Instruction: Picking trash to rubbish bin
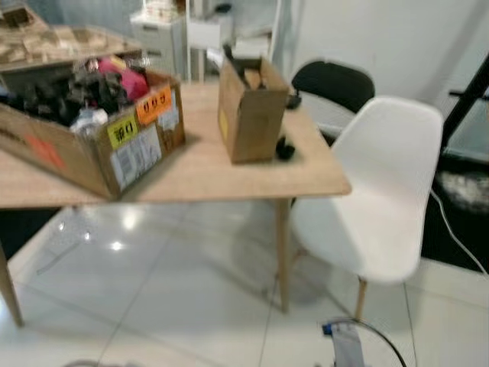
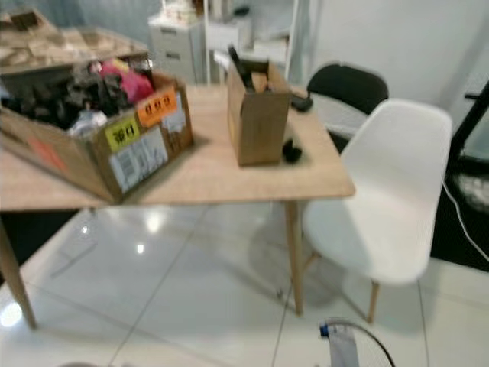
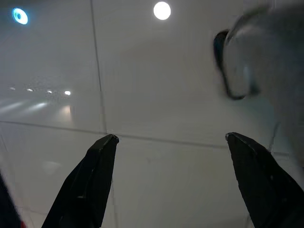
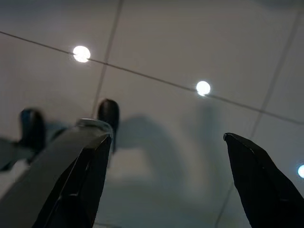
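The left gripper (image 3: 168, 142) hangs down with its two black fingers spread wide, holding nothing, and below it is the glossy white tile floor (image 3: 156, 95). The right gripper (image 4: 164, 142) is the same: fingers wide apart, empty, pointing at the floor.

Further out stands a wooden table (image 1: 214, 172). On it sits a big cardboard box (image 1: 99, 145) full of dark and pink things, and near it a small upright cardboard box (image 1: 250, 111). A small black object (image 1: 284, 149) lies on the table, touching the foot of the small box. A white chair (image 1: 382, 191) stands at the table corner, with a black chair (image 1: 332, 82) behind it.

I cannot see any rubbish bin, and which item is the trash is not clear; maybe the small black object. I think the robot should first approach the table, avoiding the white chair, and raise one arm only when the target is sharp in view, because the picture is blurred now.
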Available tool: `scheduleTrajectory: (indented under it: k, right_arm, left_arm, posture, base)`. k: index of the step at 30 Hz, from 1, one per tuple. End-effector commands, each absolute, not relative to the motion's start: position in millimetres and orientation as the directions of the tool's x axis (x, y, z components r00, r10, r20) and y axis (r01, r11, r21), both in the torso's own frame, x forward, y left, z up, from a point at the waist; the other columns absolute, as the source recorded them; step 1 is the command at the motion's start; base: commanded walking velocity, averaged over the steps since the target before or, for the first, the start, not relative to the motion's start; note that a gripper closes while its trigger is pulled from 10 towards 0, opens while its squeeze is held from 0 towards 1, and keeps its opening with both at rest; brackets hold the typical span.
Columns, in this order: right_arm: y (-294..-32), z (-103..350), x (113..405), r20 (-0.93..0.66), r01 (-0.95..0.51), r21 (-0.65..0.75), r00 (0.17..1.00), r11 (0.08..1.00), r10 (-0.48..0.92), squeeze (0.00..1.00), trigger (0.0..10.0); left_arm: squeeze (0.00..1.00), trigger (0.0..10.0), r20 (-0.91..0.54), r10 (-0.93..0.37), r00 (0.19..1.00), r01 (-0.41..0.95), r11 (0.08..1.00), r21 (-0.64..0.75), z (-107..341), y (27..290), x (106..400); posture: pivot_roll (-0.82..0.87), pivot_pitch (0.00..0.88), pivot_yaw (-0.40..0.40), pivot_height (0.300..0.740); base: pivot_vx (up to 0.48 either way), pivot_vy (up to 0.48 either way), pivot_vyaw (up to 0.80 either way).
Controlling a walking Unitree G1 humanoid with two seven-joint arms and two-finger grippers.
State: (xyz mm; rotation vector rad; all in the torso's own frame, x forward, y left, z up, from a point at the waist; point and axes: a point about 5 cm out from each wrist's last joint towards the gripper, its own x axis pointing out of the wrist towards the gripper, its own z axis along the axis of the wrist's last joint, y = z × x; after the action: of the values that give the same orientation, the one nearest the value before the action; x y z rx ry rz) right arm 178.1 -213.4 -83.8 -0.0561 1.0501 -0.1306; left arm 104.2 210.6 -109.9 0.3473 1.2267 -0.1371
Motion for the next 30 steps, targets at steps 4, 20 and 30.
scheduleTrajectory:
  k: [4, 20, 30]
  right_arm:
    - [-207.8, -88.0, 171.3, -0.875, 0.077, -0.097, 0.469, 0.992, -0.122, 0.0, 10.0]
    - [-209.2, -89.9, 166.5, -0.88, 0.089, -0.093, 0.46, 0.992, -0.124, 0.0, 10.0]
    - [-210.3, -90.0, 165.8, -0.88, 0.107, -0.088, 0.458, 0.99, -0.127, 0.0, 10.0]
  left_arm:
    - [0.0, 10.0, -0.941, 0.045, 0.335, 0.312, 0.937, 0.156, -111.2, 201.7, 104.3]
    - [0.0, 10.0, -0.942, 0.038, 0.333, 0.311, 0.939, 0.148, -111.9, 200.3, 102.2]
    - [0.0, 10.0, -0.94, 0.045, 0.338, 0.306, 0.939, 0.155, -111.5, 200.6, 103.6]
  posture:
    - [0.11, 0.053, -0.049, 0.74]
    - [0.11, 0.067, -0.046, 0.74]
    - [0.11, 0.071, -0.047, 0.74]
  base:
    - [-0.337, 0.0, 0.0]
    - [-0.333, 0.0, 0.0]
    - [-0.058, 0.0, 0.0]
